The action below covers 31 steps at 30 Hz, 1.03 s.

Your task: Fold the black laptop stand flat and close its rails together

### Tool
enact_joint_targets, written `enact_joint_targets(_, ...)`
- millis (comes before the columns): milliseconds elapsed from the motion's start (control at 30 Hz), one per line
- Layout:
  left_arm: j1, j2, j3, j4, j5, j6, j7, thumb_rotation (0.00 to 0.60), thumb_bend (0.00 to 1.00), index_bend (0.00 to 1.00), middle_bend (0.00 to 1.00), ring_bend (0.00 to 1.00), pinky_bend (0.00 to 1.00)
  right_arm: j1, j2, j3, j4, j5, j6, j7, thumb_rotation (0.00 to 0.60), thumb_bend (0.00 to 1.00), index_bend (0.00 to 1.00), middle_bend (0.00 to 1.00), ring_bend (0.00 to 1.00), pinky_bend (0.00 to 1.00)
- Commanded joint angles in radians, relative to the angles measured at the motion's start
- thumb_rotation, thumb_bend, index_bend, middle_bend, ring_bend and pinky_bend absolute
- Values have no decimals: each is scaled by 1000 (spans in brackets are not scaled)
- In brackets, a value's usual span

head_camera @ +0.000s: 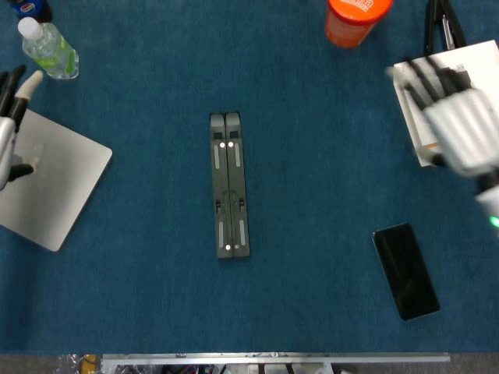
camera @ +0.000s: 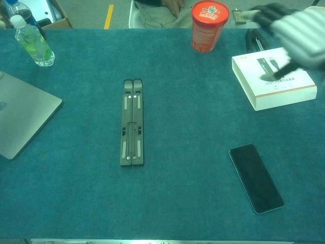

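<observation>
Laptop stand [head_camera: 230, 185] lies flat at frame centre, rails touching, so the task looks finished. Right hand [head_camera: 460, 125], upper right, and left hand [head_camera: 11, 117], far left, hold nothing, fingers apart.

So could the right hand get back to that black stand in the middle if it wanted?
Probably yes. The right hand hovers empty over the white box, and only bare table lies between it and the stand.
</observation>
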Motion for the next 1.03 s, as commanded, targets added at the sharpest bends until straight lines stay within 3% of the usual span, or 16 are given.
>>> enact_joint_targets(33, 42, 18, 14, -49, -6, 43, 54, 600, 317, 0, 0, 0, 0, -108, 13, -29, 5, -3, 105, -11, 600, 0, 0, 61, 30, 235)
enact_joint_targets(333, 115, 49, 43, -124, -13, 106, 146, 600, 317, 0, 0, 0, 0, -280, 8, -32, 86, -18, 241, 102, 600, 0, 0, 61, 29, 235)
enact_joint_targets(533, 166, 70, 49, -194, -41, 150, 210, 600, 317, 0, 0, 0, 0, -349, 0, -26, 121, -37, 270, 163, 600, 0, 0, 61, 30, 235)
enact_joint_targets(1033, 216, 102, 53, -229, 7, 189, 115, 600, 317, 0, 0, 0, 0, -399, 7, 27, 144, -80, 235, 198, 600, 0, 0, 61, 30, 235)
